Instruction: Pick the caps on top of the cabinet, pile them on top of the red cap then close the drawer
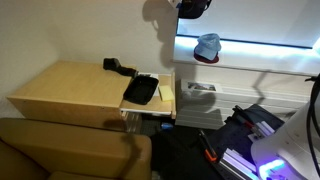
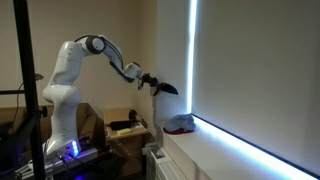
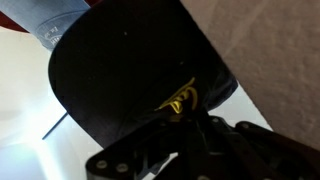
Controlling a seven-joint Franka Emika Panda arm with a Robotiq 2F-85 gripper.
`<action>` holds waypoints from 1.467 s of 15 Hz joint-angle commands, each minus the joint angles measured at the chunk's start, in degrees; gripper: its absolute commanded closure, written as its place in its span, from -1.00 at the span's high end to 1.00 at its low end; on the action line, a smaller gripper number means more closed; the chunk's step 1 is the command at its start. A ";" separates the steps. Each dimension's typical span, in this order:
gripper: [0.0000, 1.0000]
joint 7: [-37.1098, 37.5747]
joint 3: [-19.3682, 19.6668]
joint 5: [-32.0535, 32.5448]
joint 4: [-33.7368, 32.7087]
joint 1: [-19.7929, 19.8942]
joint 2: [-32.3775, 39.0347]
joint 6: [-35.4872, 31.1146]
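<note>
Exterior views are being taken first, for the largest things. The white robot arm [image 2: 68,75] is being stretched out from its base toward a tall window blind [image 2: 250,70]. The cabinet [image 1: 60,90] is being shown in an exterior view as a wide pale-wood box beside a brown leather seat [image 1: 70,150]. A white sill [image 1: 255,60] is being lit along its far edge. The drawer [image 1: 141,90] is being left pulled out at the cabinet's end nearer the sill, with a black tray inside exposed.

The dark navy cap [image 3: 130,70] is being held in the air above the sill, higher than the stacked caps and apart from them. In the wrist view its long axis is being pointed away from the gripper [image 2: 150,82] toward the light blue cap [image 3: 55,20]. The fingers are being pressed together on the dark navy cap's edge.

The light blue cap is being carried on the red cap [image 1: 204,58], near the sill's end toward the cabinet; which way their brims point cannot be told.

A small black blocky object [image 1: 118,67] is being shown at the cabinet top's far edge. A yellow stitched emblem [image 3: 180,100] is being shown on the dark navy cap just beside the fingers; no letters can be read in it.
</note>
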State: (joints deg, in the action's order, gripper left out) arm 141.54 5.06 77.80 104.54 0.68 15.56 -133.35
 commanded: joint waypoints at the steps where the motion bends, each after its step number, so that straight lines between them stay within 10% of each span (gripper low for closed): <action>1: -0.97 2.05 2.19 1.85 -7.13 2.30 7.41 4.04; 7: -0.97 3.65 1.51 0.28 5.55 2.04 0.23 3.17; 13: -0.88 -0.16 -0.57 -0.03 -0.07 0.55 -0.02 0.19; 22: -0.97 1.22 3.61 -5.19 -5.78 4.59 7.38 16.45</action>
State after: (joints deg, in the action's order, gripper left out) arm 142.52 7.55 74.19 101.50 3.40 19.97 -121.04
